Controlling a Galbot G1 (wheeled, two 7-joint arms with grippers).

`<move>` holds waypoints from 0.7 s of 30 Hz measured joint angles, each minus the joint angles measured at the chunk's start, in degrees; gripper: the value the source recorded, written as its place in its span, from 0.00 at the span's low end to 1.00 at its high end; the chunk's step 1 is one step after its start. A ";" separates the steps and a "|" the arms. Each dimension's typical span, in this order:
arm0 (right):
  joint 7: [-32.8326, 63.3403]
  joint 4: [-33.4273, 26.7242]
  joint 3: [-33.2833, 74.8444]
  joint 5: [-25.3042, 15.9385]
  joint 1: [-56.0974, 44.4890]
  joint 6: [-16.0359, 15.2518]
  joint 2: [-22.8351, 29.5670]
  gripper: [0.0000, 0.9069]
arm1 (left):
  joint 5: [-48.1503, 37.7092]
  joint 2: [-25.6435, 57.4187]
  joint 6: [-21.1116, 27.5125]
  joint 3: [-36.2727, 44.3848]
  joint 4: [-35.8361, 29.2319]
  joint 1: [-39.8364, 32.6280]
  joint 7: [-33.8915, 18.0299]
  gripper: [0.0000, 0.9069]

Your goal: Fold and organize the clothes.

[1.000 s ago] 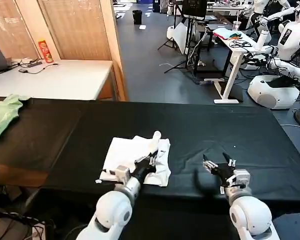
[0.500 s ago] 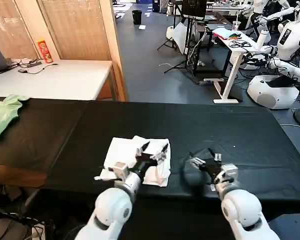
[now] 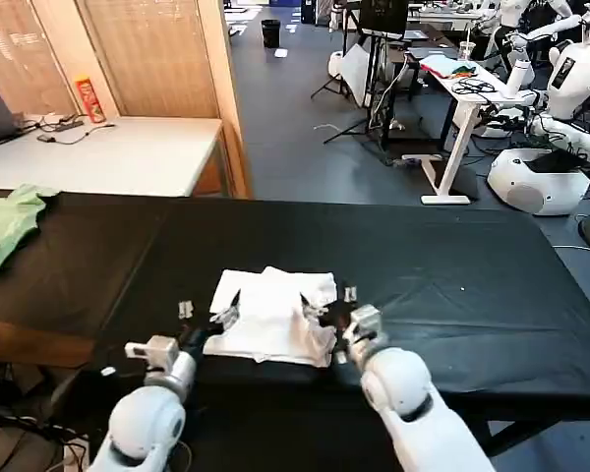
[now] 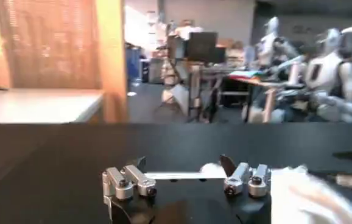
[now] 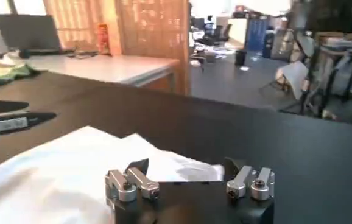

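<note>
The clothes, a white T-shirt (image 3: 270, 315), lie folded into a rough rectangle near the front edge of the black table (image 3: 452, 265). My left gripper (image 3: 208, 307) is low at the shirt's left edge, open, with nothing between its fingers. My right gripper (image 3: 329, 302) is at the shirt's right edge, also open and empty. In the left wrist view the open left gripper (image 4: 184, 165) faces bare black cloth, the shirt (image 4: 313, 192) lying off to one side. In the right wrist view the open right gripper (image 5: 187, 165) points at the shirt (image 5: 60, 182), whose edge reaches between the fingers.
A light green garment (image 3: 10, 221) lies at the table's far left edge. Behind stands a white desk (image 3: 128, 157) with a laptop and a red can. The right half of the black table is bare. Other robots and stands fill the room at the back right.
My left gripper slid off the top of the shirt to its left edge. My right gripper moved left across the bare cloth to the shirt's right edge.
</note>
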 joint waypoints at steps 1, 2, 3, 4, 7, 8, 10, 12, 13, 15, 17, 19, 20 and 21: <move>0.62 0.16 0.22 -1.43 -0.34 -0.71 -0.17 0.97 | -0.45 -0.06 -0.01 -0.26 0.14 0.00 0.07 0.97; 1.24 0.48 0.57 -2.78 -0.75 -1.41 -0.31 0.97 | -1.34 -0.12 0.00 -0.56 0.43 -0.08 0.09 0.97; 2.08 1.06 1.10 -4.45 -1.32 -2.04 -0.46 0.97 | -2.04 -0.19 0.02 -0.71 0.57 -0.15 0.13 0.97; 3.04 1.75 2.02 -5.74 -2.10 -2.35 -0.67 0.97 | -2.63 -0.27 0.04 -0.81 0.74 -0.25 0.16 0.97; 4.73 4.35 4.96 -6.86 -4.77 -3.32 -1.04 0.97 | -4.60 -0.77 0.07 -1.05 1.62 -0.84 0.54 0.97; 5.11 5.14 5.98 -7.07 -5.63 -3.31 -1.08 0.97 | -5.46 -0.99 0.16 -1.10 2.01 -1.09 0.74 0.97; 5.48 6.85 7.96 -6.66 -7.43 -2.53 -1.05 0.97 | -7.44 -1.30 0.33 -1.15 2.64 -1.53 1.06 0.97; 5.42 8.62 9.71 -4.83 -9.27 -0.47 -0.96 0.97 | -10.16 -1.63 0.84 -1.31 3.49 -1.96 1.55 0.97; 5.29 9.40 10.51 -3.76 -10.11 0.68 -0.90 0.97 | -11.36 -1.72 0.94 -1.37 3.77 -2.14 1.74 0.97; 4.82 10.82 11.62 -2.46 -11.55 2.38 -0.78 0.97 | -13.84 -1.85 1.03 -1.54 4.43 -2.54 1.97 0.97; 4.22 11.90 12.41 -1.75 -12.67 3.33 -0.73 0.97 | -16.21 -2.01 1.27 -1.92 5.32 -2.86 1.94 0.97; 3.90 12.87 12.93 -1.38 -13.70 3.96 -0.73 0.97 | -19.02 -2.19 1.77 -2.31 6.04 -2.95 1.83 0.97; 3.85 13.21 13.13 -1.36 -14.13 4.17 -0.73 0.97 | -20.40 -2.27 1.91 -2.61 6.43 -3.03 1.83 0.97; 3.79 13.56 13.29 -1.32 -14.58 4.36 -0.73 0.97 | -21.27 -2.30 1.92 -2.84 6.84 -3.19 1.82 0.97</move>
